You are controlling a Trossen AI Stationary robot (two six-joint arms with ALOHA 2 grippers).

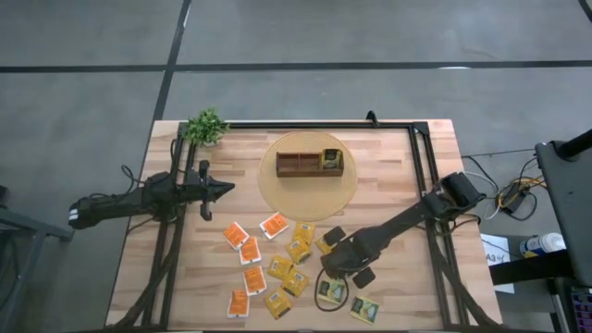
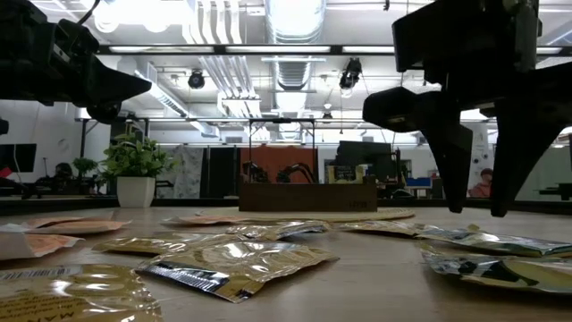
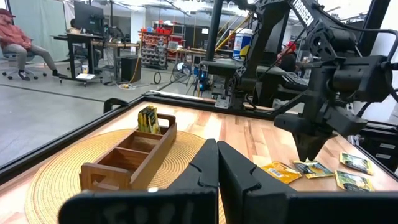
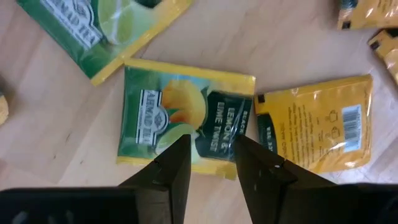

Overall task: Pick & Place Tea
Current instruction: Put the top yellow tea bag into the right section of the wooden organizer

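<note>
Grey concrete floor surrounds the pale wooden table in the high view, where a round woven mat at upper centre carries a brown wooden box with a few sachets already in its right-hand compartment, and a small potted plant sits at the upper left corner. The tea sachets lie scattered across the lower middle of the frame; the right hand hangs over the green ones at lower centre-right, while the left hand, clenched on nothing, waits at centre left. From the low view, the sachets look thin and crinkly in the foreground, the box stands at mid-frame, and a bright workshop with ceiling lights fills the background. In the left wrist view, the box and mat sit at lower left, with a seated person at the far upper left. The right wrist view shows the right hand's fingers parted, holding nothing, just above a green lemon-and-lime sachet at centre, a yellow sachet touching its edge. A good grasp probably means straddling one edge of the green sachet alone, clear of the yellow neighbour, and pressing down lightly before closing.
</note>
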